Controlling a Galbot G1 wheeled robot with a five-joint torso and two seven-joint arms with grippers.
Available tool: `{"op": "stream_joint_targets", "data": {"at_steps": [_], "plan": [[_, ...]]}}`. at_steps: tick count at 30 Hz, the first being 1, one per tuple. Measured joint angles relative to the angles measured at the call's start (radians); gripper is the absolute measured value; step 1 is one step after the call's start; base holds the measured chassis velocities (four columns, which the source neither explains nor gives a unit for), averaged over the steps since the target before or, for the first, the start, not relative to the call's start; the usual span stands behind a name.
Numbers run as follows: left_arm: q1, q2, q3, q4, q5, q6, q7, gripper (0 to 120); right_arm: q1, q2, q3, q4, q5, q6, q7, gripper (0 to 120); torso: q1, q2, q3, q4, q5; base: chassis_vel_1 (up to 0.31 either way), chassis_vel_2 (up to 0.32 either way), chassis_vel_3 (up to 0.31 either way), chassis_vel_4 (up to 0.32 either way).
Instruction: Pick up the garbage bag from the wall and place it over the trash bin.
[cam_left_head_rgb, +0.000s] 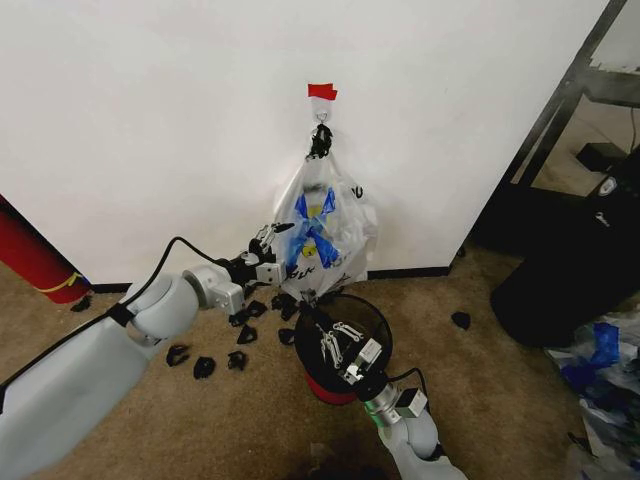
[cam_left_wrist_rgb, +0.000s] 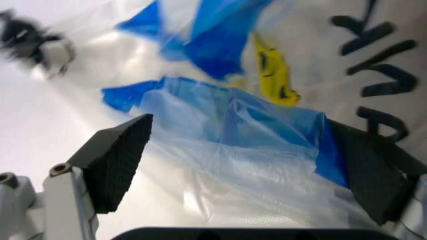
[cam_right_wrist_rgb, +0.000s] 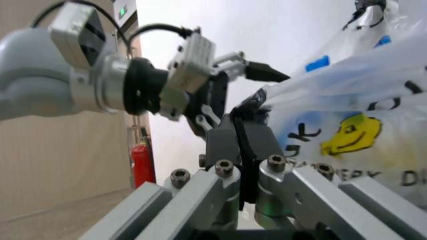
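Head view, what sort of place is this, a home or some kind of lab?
Probably a test corner of a lab or workroom, not a home: a bare white wall with a taped-on hook holding the garbage bag, worn carpet strewn with small black clips, and a small trash bin staged right below.

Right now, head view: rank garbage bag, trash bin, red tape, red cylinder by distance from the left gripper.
From the left gripper:
1. Garbage bag, right at its fingertips.
2. Trash bin, below, toward the robot's right.
3. Red tape, up on the wall.
4. Red cylinder, far left.
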Motion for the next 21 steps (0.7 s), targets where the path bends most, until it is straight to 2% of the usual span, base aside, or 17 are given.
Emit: {"op": "stream_joint_targets", "data": {"at_steps": [5,12,21], "plan": [[0.065,0.005,-0.040,-0.060,-0.010,0.080,-0.080,95,-0.003,-0.003,-0.002,-0.002,0.001,0.003,0.001,0,0.000,0.000,0.000,0.0000,0.0001,0.000,0.000,0.000,0.000],[0.102,-0.006,-0.049,-0.074,-0.060,0.123,-0.191,95,-0.010,-0.008,-0.003,0.000,0.003,0.007,0.003,0,0.000,0.000,0.000,-0.0001,0.0000,0.000,0.000,0.000,0.000],[0.158,-0.027,-0.046,-0.100,-0.263,0.171,-0.357,98,-0.016,-0.016,-0.002,0.000,0.004,0.015,0.007,0,0.000,0.000,0.000,-0.0001,0.0000,0.000,0.000,0.000,0.000]]}}
